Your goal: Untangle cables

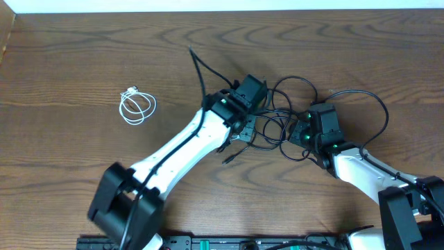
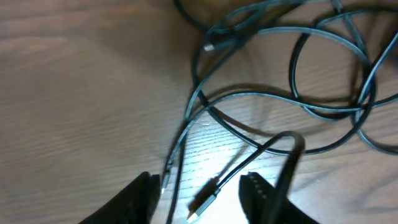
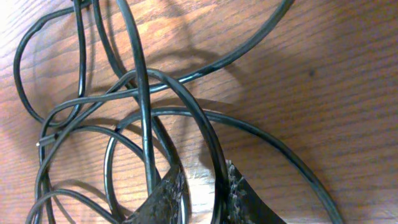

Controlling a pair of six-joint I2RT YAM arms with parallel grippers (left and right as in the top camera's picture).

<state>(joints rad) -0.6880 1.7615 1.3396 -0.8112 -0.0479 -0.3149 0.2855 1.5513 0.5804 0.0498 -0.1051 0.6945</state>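
- Risk: the long thin black cable [image 1: 286, 114] lies in crossed loops between both grippers. Pulling its small plug end [image 2: 205, 198] while another loop is pinned would likely cinch a knot.
- Left gripper [image 2: 199, 198]: raised over the brown wooden table [image 1: 69, 173], jaws apart, above the plug end.
- Right gripper [image 3: 204, 196]: low, jaws narrowly apart, one strand running between them; contact unclear.
- Short thin white cable [image 1: 137, 106]: coiled, well apart, on the left arm's side.

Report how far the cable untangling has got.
Done: the white cable lies coiled apart, left of the arms. In hand: the right gripper straddles a strand of the black cable. Left: its loops cross one another between the arms, not yet laid out.
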